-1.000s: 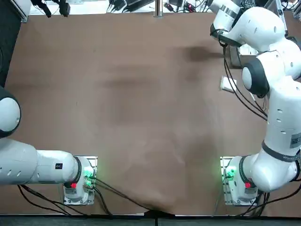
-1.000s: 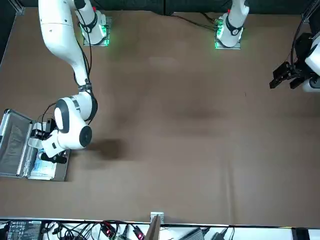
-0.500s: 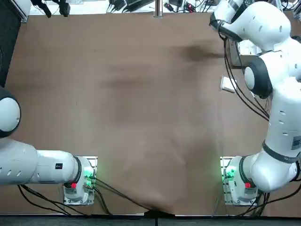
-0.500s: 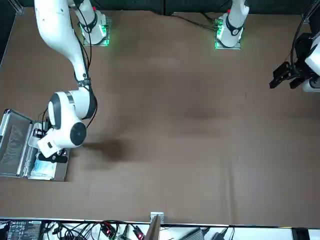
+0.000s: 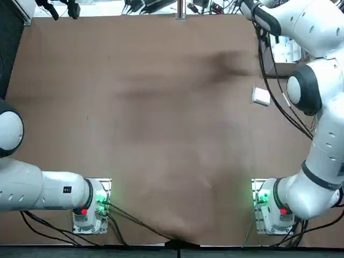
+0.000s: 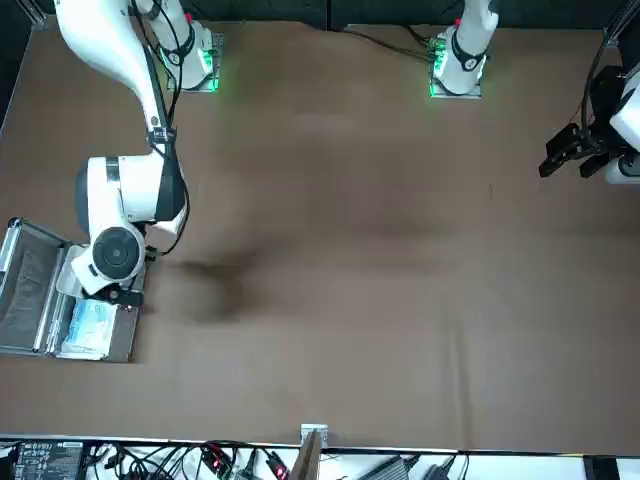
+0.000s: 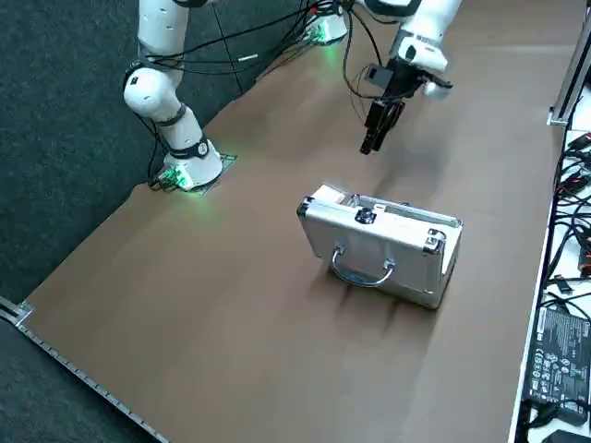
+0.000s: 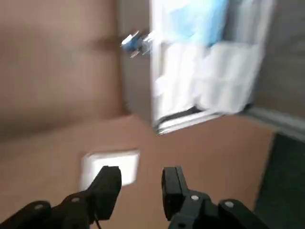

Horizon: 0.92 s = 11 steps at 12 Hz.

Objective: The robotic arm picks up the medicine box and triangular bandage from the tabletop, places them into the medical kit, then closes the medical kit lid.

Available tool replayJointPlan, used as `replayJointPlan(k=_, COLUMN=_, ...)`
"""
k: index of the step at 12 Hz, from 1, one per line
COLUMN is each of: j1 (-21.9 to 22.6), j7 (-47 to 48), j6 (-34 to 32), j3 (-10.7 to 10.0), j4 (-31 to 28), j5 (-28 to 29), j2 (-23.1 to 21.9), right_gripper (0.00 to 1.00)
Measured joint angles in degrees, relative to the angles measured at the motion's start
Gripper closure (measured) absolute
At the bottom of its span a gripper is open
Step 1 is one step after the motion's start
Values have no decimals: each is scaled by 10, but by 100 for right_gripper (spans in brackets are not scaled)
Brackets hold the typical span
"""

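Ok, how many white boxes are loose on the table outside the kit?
1: the medicine box, on the table beside the open medical kit, on the robot's side. The right gripper hangs open above the table. The arm may hide others.

I count one medicine box (image 5: 261, 97), one lumpy white triangular bandage (image 8: 205, 76), one silver medical kit (image 7: 369, 247) with one medical kit lid (image 6: 28, 290) and one handle (image 7: 363, 281), one brown table (image 6: 380, 300), and one right gripper (image 8: 141, 179) above it, with two fingers (image 8: 107, 188) spread apart.
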Motion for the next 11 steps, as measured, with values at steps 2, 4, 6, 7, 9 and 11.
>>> replayJointPlan(k=2, j1=6, j7=0, j6=5, j3=1, j4=-33, j5=34, j2=0, right_gripper=44)
replayJointPlan(k=4, j1=19, j7=18, j6=30, j3=3, j4=-78, j5=41, j2=2, right_gripper=44)
replayJointPlan(k=6, j1=38, j7=74, j6=74, j3=4, j4=-125, j5=41, j2=3, right_gripper=44)
replayJointPlan(k=7, j1=55, j7=122, j6=106, j3=5, j4=-158, j5=41, j2=6, right_gripper=45)
replayJointPlan(k=9, j1=65, j7=160, j6=125, j3=5, j4=-172, j5=41, j2=12, right_gripper=46)
replayJointPlan(k=11, j1=68, j7=194, j6=145, j3=5, j4=-185, j5=41, j2=21, right_gripper=48)
